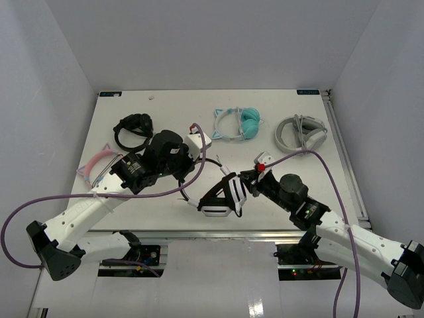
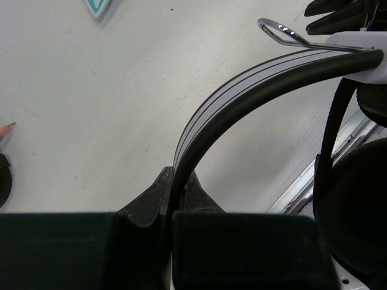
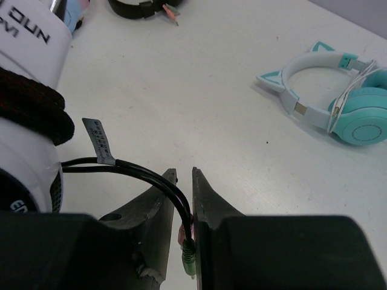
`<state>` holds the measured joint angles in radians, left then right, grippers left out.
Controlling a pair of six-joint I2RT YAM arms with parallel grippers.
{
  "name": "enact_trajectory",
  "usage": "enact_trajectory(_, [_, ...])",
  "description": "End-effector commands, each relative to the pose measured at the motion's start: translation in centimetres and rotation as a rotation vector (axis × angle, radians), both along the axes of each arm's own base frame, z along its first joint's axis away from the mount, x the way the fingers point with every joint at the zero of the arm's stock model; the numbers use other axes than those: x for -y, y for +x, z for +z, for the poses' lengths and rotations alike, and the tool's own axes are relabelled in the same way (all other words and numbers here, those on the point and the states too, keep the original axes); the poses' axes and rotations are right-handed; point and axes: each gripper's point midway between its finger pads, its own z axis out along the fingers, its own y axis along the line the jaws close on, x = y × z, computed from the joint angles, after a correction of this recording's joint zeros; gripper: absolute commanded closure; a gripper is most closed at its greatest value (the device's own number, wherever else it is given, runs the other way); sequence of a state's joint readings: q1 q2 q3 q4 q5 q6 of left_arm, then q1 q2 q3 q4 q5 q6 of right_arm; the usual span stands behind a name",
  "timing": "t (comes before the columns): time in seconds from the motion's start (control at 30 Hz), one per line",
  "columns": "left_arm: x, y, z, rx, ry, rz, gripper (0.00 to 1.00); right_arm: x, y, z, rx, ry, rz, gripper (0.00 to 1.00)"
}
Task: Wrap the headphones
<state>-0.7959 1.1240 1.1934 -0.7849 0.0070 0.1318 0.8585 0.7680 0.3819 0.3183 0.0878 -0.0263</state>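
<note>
I have the headphones [image 1: 225,197] low in the middle of the top view, near the front edge of the table [image 1: 165,106] and held between both arms. I cannot tell whether the cups touch the surface.

The left pincer [image 2: 177,181] is pressed together on the headband [image 2: 242,90]. In its wrist view the band arcs up and to the right, away from the jaws and toward the cups at the right edge of the frame.

The right pincer [image 3: 183,181] pinches the thin black cable [image 3: 145,172] just above its coloured plugs. From there the cable runs left, past a small grey tag [image 3: 100,142], to the white ear cup [image 3: 24,121] at the left edge of that frame.

As I judge it, the winding turns on this: the free end sits in the right pincer, just right of the cups in the top view, and the slack is short. The right arm is nearer, so it should carry the cable round.

The surface is plain white and flat. Along the far side lie teal cat-ear headphones [image 1: 238,124], a grey-and-white pair [image 1: 301,131] and a small black pair [image 1: 132,129], all well apart from my work.
</note>
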Motion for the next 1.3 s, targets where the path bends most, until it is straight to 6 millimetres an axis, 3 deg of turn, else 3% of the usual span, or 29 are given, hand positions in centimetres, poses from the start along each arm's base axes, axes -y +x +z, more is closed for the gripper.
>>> enact_trajectory(0.0, [1.1, -1.4, -0.2, -0.031, -0.029, -0.100, 1.00, 0.3, 0.6, 4.2, 0.122, 0.152, -0.030, 0.75])
enact_trajectory(0.2, [1.7, -1.2, -2.5, -0.079, 0.030, -0.145, 1.00, -0.2, 1.1, 2.6, 0.085, 0.097, -0.031, 0.76])
enact_trajectory(0.43, [1.3, -0.1, -4.2, -0.030, 0.107, -0.159, 1.00, -0.1, 1.4, 0.7, 0.048, 0.039, -0.051, 0.86])
enact_trajectory(0.63, [-0.1, 2.3, -7.0, -0.034, 0.286, -0.100, 1.00, 0.1, 1.3, -1.3, 0.027, -0.013, -0.046, 0.81])
enact_trajectory(0.93, [2.0, 4.2, -10.2, -0.101, 0.261, -0.175, 1.00, 1.3, 4.3, -4.0, 0.048, -0.172, -0.170, 0.79])
enact_trajectory(1.17, [1.5, 6.3, -14.6, -0.221, 0.324, -0.137, 1.00, 0.4, 4.9, -8.4, -0.025, -0.201, -0.151, 0.81])
enact_trajectory(1.27, [1.4, 7.0, -15.5, -0.249, 0.329, -0.113, 1.00, 0.0, 5.5, -9.7, -0.064, -0.215, -0.149, 0.82])
